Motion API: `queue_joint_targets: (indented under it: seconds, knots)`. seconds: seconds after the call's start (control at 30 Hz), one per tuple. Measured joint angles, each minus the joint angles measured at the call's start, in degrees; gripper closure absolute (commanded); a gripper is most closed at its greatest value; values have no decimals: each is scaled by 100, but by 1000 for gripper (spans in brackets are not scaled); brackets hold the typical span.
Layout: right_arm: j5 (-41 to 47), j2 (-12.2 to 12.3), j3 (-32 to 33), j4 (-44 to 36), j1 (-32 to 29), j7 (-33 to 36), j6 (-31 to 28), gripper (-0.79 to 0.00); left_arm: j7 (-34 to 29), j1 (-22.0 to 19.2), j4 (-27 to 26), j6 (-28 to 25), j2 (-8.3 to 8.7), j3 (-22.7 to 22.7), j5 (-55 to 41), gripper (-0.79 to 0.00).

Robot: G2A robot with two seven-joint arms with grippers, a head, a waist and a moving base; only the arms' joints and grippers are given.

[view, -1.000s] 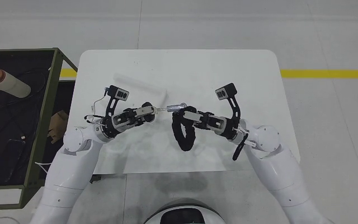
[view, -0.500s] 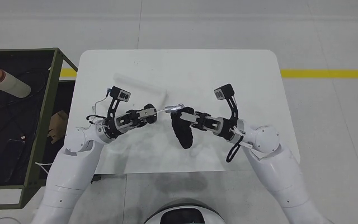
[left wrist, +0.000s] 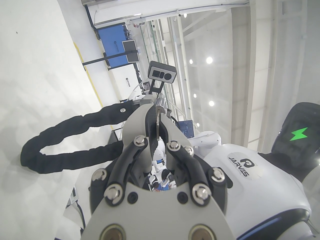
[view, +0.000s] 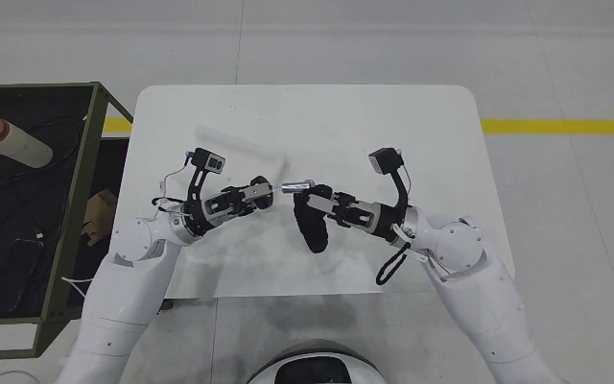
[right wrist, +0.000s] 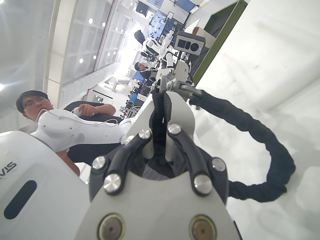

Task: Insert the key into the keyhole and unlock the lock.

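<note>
Table (view: 384, 125), white, and over its centre I see the one black-sleeved lock (view: 313, 228), loop drooping toward six o'clock, clamped tight between the jaws of my right gripper (view: 309, 197) at three, while my left gripper (view: 261, 188) at nine pinches the one key (left wrist: 158, 125), tip meeting the lock's silver end.

Left hand (left wrist: 157, 114) hides most of the key (left wrist: 158, 129).
</note>
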Motion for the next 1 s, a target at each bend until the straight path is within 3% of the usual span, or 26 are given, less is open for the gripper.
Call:
queue_joint_targets:
  seconds: [0.37, 0.4, 0.43, 0.47, 0.87, 0.93, 0.97, 1.0]
  knots:
    - [73, 3, -30, 11, -7, 44, 61, 0, -230, 14, -1, -30, -16, 31, 49, 0]
    - [106, 4, -29, 15, -11, 63, 60, 0, -239, 15, 2, -16, -16, 30, 51, -182]
    - [152, 5, -29, 21, -14, 85, 55, 0, -245, 15, 2, 2, -17, 29, 49, -523]
    - [215, 5, -29, 34, -14, 115, 49, 0, -238, 17, 1, 15, -21, 31, 26, -785]
    - [1037, 17, 71, 283, 36, 489, -28, 0, -528, 126, -76, -12, -1, -270, -285, -785]
    - [1131, 25, 110, 298, 33, 566, -33, 0, -656, 126, -49, 27, 13, -330, -267, -413]
    - [1160, 30, 127, 304, 32, 608, -31, 0, -735, 123, -32, 11, 21, -362, -226, -256]
    - [1174, 33, 135, 305, 32, 634, -27, 0, -779, 123, -20, -7, 24, -375, -195, -148]
